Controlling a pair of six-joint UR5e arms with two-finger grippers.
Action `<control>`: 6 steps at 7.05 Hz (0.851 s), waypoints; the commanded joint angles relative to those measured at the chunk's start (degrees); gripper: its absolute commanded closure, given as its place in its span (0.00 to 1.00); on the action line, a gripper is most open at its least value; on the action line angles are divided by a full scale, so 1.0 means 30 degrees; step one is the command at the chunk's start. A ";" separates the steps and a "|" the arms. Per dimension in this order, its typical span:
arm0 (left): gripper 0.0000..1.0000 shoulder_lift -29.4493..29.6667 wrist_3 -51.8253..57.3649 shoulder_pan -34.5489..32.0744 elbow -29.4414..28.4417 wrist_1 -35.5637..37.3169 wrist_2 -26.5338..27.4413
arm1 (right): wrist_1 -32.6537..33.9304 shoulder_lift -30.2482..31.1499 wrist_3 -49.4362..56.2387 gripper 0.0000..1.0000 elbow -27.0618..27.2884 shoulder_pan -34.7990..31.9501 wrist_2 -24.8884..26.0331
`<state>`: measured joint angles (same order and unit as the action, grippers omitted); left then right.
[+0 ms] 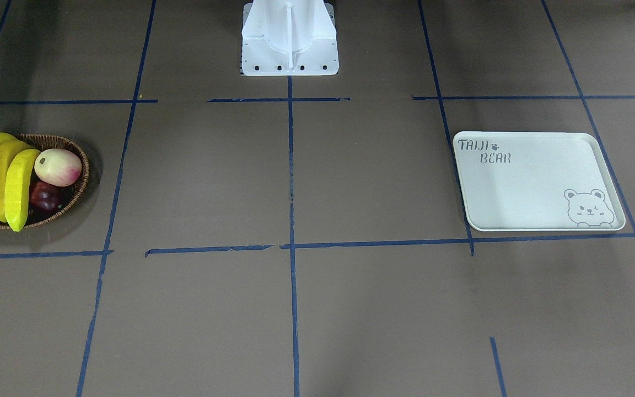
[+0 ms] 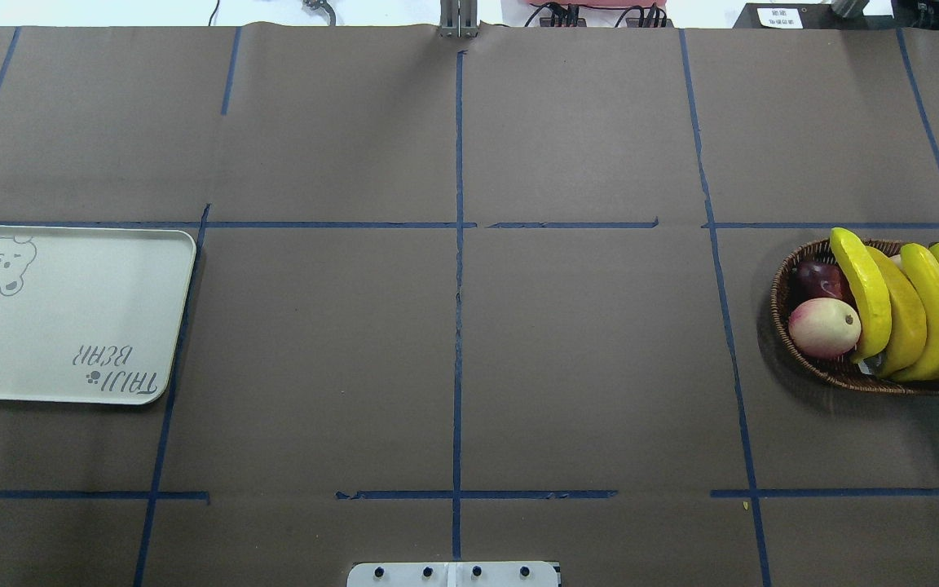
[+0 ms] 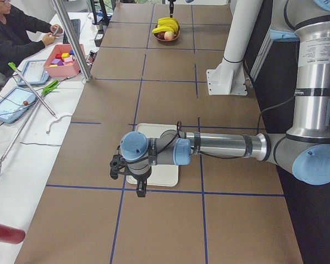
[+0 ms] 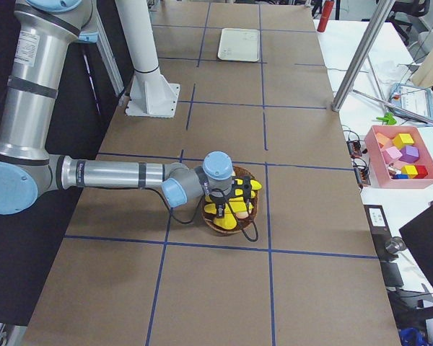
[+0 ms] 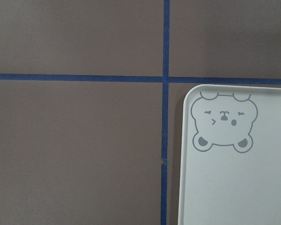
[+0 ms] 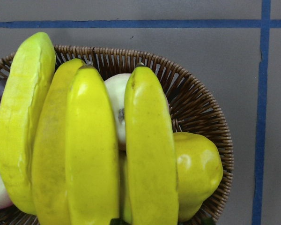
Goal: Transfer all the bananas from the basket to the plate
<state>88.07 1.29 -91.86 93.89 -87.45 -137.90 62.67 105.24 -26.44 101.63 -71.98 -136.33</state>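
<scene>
Several yellow bananas (image 2: pixel 901 310) lie side by side across the brown wicker basket (image 2: pixel 787 326) at the table's right end; the right wrist view shows the bananas (image 6: pixel 145 154) close from above. The off-white bear plate (image 2: pixel 70 326) lies bare at the left end. My right gripper (image 4: pixel 234 202) hangs just over the bananas, part open. My left gripper (image 3: pixel 140 190) hovers by the plate's (image 3: pixel 165 173) outer edge and shows only in the exterior left view; I cannot tell its state.
In the basket also lie a peach (image 2: pixel 822 328), a dark red apple (image 2: pixel 816 279) and a yellow pear-like fruit (image 6: pixel 199 173). The white robot base (image 1: pixel 290 44) stands at mid-table. A person (image 3: pixel 16 33) and a pink box of blocks (image 3: pixel 63 58) are at a side desk.
</scene>
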 commanded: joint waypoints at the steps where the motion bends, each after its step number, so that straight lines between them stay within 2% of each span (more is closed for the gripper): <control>1: 0.00 0.0000 -0.0049 -0.0024 0.0050 0.0000 0.0000 | 0.0000 -0.0012 0.0053 0.35 -0.0067 0.0143 -0.0054; 6: 0.00 0.0029 -0.0020 -0.0024 0.0079 0.0000 0.0000 | -0.0030 -0.0012 0.0170 0.34 -0.0389 0.0613 -0.0054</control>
<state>88.15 1.23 -91.93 94.13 -87.45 -137.94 62.59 105.22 -25.94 100.64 -70.35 -136.52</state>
